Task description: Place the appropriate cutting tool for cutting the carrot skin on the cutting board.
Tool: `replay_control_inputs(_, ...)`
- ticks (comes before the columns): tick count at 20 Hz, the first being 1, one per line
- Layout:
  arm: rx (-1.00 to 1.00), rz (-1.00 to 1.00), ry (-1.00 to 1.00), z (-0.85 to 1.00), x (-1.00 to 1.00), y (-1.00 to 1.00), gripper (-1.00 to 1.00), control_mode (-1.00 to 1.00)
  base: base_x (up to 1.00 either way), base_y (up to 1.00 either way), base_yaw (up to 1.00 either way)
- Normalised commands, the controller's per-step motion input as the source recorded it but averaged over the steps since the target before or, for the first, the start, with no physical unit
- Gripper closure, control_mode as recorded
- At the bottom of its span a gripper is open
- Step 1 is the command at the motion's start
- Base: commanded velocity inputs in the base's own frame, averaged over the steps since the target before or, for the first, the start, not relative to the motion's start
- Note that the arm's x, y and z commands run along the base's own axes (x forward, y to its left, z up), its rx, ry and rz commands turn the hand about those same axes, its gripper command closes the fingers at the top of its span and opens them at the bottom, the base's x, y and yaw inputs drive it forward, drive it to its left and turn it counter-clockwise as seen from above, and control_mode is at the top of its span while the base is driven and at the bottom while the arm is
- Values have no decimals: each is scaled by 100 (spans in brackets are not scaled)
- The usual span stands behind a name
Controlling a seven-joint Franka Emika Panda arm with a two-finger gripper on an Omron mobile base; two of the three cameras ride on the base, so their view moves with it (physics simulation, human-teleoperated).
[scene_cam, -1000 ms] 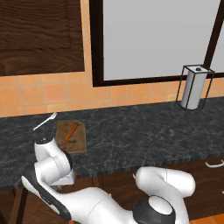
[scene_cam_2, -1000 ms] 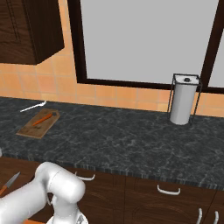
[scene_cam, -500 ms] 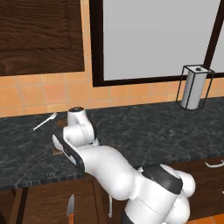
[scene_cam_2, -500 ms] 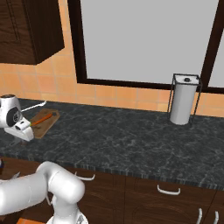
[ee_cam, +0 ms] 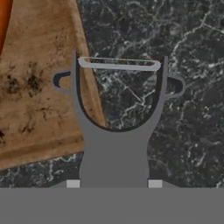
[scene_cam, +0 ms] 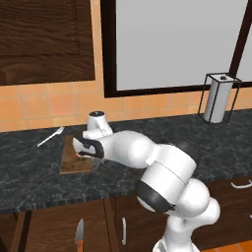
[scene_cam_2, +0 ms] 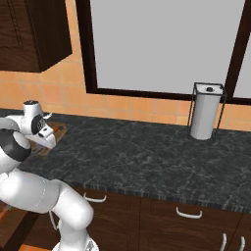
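Observation:
In the hand view the grey peeler stands straight up from my gripper, which is shut on its handle. Its forked head spans the right edge of the wooden cutting board, half over wood and half over the dark counter. The orange carrot lies on the board at the top left corner of that view. In the left base view my gripper hangs low over the right side of the cutting board, and a bit of the carrot shows beside the hand. My gripper also appears at the far left of the right base view.
A white fork lies on the counter behind the board to the left. An orange-handled knife is down in front of the cabinets. A paper towel holder stands at the far right by the wall. The dark counter runs wide to the right.
The arm has swung up from low in front of the counter's left end to the board. Its hand now sits low over the board's right edge.

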Motion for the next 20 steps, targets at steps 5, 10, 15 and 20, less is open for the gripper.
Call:
replay_control_inputs(5, 0, 0, -1, -9, 66, 30, 100, -100, 0, 0, 0)
replay_control_inputs(10, 0, 0, 0, -8, 47, 40, 100, -100, 0, 0, 0)
replay_control_inputs(15, 0, 0, 0, -13, 12, 36, 100, -100, 0, 0, 0)
replay_control_inputs(20, 0, 0, 0, -3, 10, 20, 100, -100, 0, 0, 0)
